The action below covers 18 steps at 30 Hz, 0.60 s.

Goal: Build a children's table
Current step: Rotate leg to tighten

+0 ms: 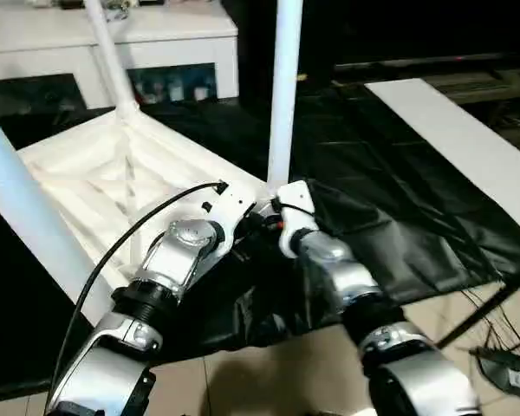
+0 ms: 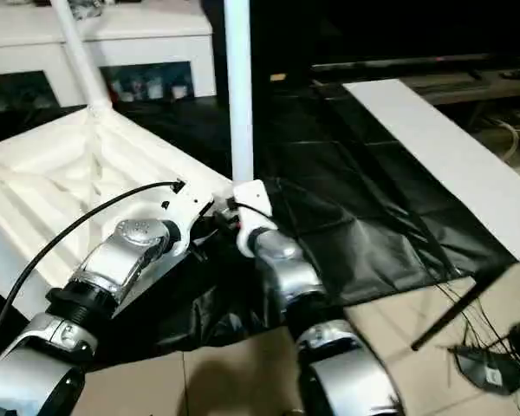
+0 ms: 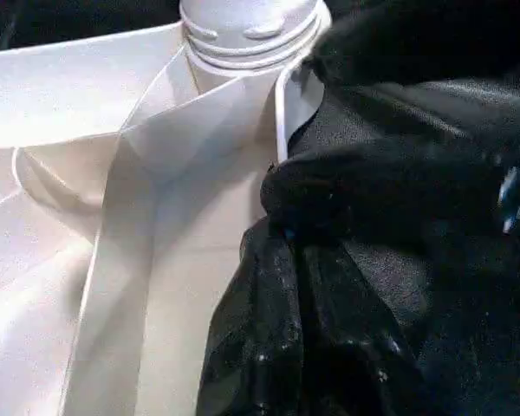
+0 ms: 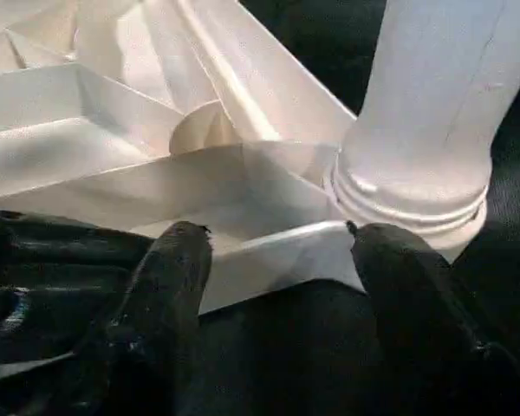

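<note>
While the children's table (image 1: 113,173) is lying upside down on a black sheet (image 1: 390,217), with its ribbed underside facing up, both silver forearms are reaching in together at its near corner. Three white legs are standing up from the corner sockets: the near-corner leg (image 1: 284,95) is rising straight up just beyond the two hands, a far leg (image 1: 111,56) is leaning up from the far corner, and a third leg (image 1: 22,208) is crossing the left side of the head view. The left hand (image 3: 373,195) is sitting with its black fingers pressed together, gripping the table's rim near the corner, over the crumpled sheet. The right hand (image 4: 277,251) is spreading its two fingers (image 4: 169,269) apart, one to either side of the corner's edge, just below the ringed base of the near-corner leg, gripping nothing. A white cabinet (image 1: 156,39) is standing behind the table, and a white board (image 1: 468,147) is lying to the right.
</note>
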{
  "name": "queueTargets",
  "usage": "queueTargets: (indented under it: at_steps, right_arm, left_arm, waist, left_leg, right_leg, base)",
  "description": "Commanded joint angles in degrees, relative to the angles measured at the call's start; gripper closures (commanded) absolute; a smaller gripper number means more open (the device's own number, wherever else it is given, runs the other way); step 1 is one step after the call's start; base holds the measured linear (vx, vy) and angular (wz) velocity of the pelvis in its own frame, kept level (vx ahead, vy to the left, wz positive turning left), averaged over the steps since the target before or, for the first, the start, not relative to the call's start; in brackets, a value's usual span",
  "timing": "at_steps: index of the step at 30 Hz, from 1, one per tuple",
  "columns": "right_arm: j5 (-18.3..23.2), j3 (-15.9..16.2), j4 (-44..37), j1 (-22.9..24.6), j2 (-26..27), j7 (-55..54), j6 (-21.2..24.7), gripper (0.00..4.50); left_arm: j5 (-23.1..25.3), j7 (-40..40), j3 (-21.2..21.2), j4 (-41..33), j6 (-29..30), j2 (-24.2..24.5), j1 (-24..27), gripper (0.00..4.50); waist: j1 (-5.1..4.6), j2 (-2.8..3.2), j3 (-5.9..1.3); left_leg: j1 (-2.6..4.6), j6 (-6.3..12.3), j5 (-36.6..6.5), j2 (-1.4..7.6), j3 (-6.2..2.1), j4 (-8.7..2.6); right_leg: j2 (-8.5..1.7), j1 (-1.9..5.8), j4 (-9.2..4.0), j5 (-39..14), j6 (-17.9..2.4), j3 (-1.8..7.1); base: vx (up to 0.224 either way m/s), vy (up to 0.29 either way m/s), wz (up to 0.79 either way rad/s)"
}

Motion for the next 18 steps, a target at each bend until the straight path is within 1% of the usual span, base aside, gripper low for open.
queueTargets:
  at_steps: [1,2,4,6,7,8,9,10,11,12,13,14,15,16,17,18]
  right_arm:
    - [-0.5,0.5,-0.1,-0.8,-1.1,1.5,-0.9,1.24]
    - [-0.5,0.5,-0.3,-0.7,-1.5,2.1,-0.9,1.13]
    - [-1.1,1.2,-3.2,0.5,-5.0,6.1,-0.8,1.13]
    - [-1.1,1.7,-6.5,2.0,-8.0,9.7,-0.3,1.13]
    - [-0.8,2.2,-8.8,3.1,-9.6,12.5,0.4,1.13]
    - [-0.4,3.1,-11.8,4.7,-11.6,16.3,1.0,1.13]
    - [-0.1,3.7,-13.9,5.8,-13.0,18.8,1.4,1.13]
    - [0.1,4.2,-15.6,6.7,-14.2,20.6,1.8,1.13]
    - [0.4,4.7,-17.4,7.7,-15.6,22.8,2.1,1.13]
    - [0.7,5.0,-18.8,8.5,-16.6,24.3,2.5,1.13]
    - [0.6,5.8,-20.9,9.7,-18.8,27.0,2.0,1.13]
    - [1.4,5.7,-22.6,10.4,-20.3,29.3,3.1,1.13]
    - [2.4,5.2,-23.6,10.7,-21.2,30.7,3.8,0.95]
    - [3.8,4.5,-24.3,10.7,-21.6,31.9,5.2,0.85]
    - [4.8,4.0,-24.7,10.6,-21.5,32.3,6.2,0.8]
    - [4.9,3.9,-24.7,10.5,-21.5,32.5,6.2,0.75]
  left_arm:
    - [0.8,-2.6,-1.7,-0.3,-0.4,1.8,1.6,4.5]
    - [0.8,-3.4,-2.0,-0.8,-0.3,2.2,1.9,4.5]
    - [0.8,-8.6,-3.7,-4.0,-0.6,4.8,4.1,4.5]
    - [1.1,-11.0,-4.6,-5.4,-1.3,6.7,5.3,4.5]
    - [1.2,-11.9,-4.8,-5.8,-1.3,7.6,5.7,4.5]
    - [1.3,-13.1,-5.0,-6.1,-2.3,8.8,6.2,4.5]
    - [1.2,-13.8,-5.0,-6.4,-2.6,9.4,6.5,4.5]
    - [1.1,-14.3,-4.9,-6.5,-2.7,9.9,6.8,4.5]
    - [0.9,-14.9,-4.9,-6.9,-2.8,10.6,7.1,4.5]
    - [0.7,-15.5,-4.8,-7.2,-2.9,11.0,7.3,4.5]
    - [0.1,-17.5,-4.9,-8.1,-3.3,12.1,7.9,4.5]
    - [-0.5,-20.1,-5.4,-9.4,-4.9,13.5,8.7,4.5]
    - [-1.6,-23.4,-5.9,-11.2,-6.5,14.8,9.6,4.5]
    - [-2.8,-26.7,-6.3,-13.6,-7.3,16.0,10.7,4.5]
    - [-3.5,-28.6,-6.5,-15.1,-7.7,16.7,11.3,4.5]
    - [-3.7,-28.9,-6.5,-15.4,-7.7,16.7,11.4,4.5]
  waist:
    - [0.55,0.35,-3.92]
    - [0.61,0.21,-4.02]
    - [0.71,0.33,-4.01]
    - [0.78,0.31,-4.1]
    - [1.14,0.21,-4.15]
    - [1.26,0.21,-4.17]
    - [1.71,0.24,-4.13]
    - [1.99,0.13,-4.02]
    - [2.02,0.11,-3.91]
    - [2.12,0.01,-3.83]
    - [1.96,-0.08,-3.56]
    - [2.06,-0.09,-3.52]
    - [1.92,0.3,-3.5]
    - [1.89,0.21,-3.49]
    - [1.79,0.27,-3.52]
    - [1.78,0.38,-3.44]
  left_leg:
    - [0.74,0.91,-18.8,0.44,0.15,-4.56]
    - [0.73,1.09,-17.6,0.48,0.23,-4.46]
    - [0.58,1.76,-15.8,0.5,0.36,-4.31]
    - [0.46,2.0,-14.6,0.58,0.28,-4.26]
    - [0.72,2.73,-12.4,0.66,0.43,-4.04]
    - [0.75,2.89,-11.7,0.62,0.48,-3.95]
    - [1.0,3.27,-11.6,0.65,0.65,-3.85]
    - [0.96,3.46,-12.3,0.58,0.74,-3.89]
    - [0.96,3.21,-12.9,0.63,0.69,-4.04]
    - [1.05,2.77,-14.4,0.63,0.63,-4.14]
    - [0.91,2.29,-16.3,0.59,0.61,-4.34]
    - [0.98,1.95,-17.2,0.61,0.57,-4.35]
    - [0.95,1.34,-18.8,0.62,0.38,-4.46]
    - [1.05,1.12,-19.4,0.71,0.34,-4.54]
    - [1.13,0.88,-19.8,0.81,0.31,-4.63]
    - [1.36,0.58,-20.6,0.83,0.39,-4.61]
  right_leg:
    - [-1.95,2.69,-3.6,-14.8,-11.9,1.13]
    - [-1.94,2.82,-3.37,-13.4,-12.2,1.14]
    - [-1.88,3.0,-3.02,-10.7,-13.1,1.15]
    - [-1.82,3.31,-2.71,-9.1,-13.2,1.08]
    - [-1.69,3.33,-2.45,-5.9,-13.7,1.18]
    - [-1.59,3.38,-2.35,-5.1,-14.0,1.17]
    - [-1.54,3.26,-2.33,-4.7,-14.1,1.22]
    - [-1.55,3.32,-2.35,-5.5,-13.9,1.27]
    - [-1.62,3.26,-2.48,-6.7,-13.7,1.28]
    - [-1.62,3.33,-2.73,-9.4,-13.0,1.22]
    - [-1.67,3.17,-3.07,-12.7,-12.3,1.28]
    - [-1.74,3.09,-3.21,-14.5,-11.8,1.28]
    - [-1.85,3.02,-3.38,-17.4,-11.0,1.37]
    - [-1.88,2.93,-3.57,-18.2,-10.7,1.41]
    - [-1.83,2.75,-3.51,-18.4,-10.9,1.5]
    - [-1.61,2.36,-3.55,-18.4,-11.3,1.5]
  base:
    - [0.0,0.0,0.0]
    - [0.0,0.0,0.0]
    - [0.031,-0.009,0.01]
    - [0.0,0.0,0.0]
    - [0.0,0.0,0.0]
    - [0.0,0.0,0.0]
    - [0.0,0.0,0.0]
    - [0.0,0.0,0.0]
    - [0.0,0.0,0.0]
    - [0.0,0.0,0.0]
    - [0.0,0.0,0.0]
    - [0.0,0.0,0.0]
    - [0.0,0.0,0.0]
    - [0.0,0.0,0.0]
    - [0.0,0.0,0.0]
    - [0.0,0.0,0.0]
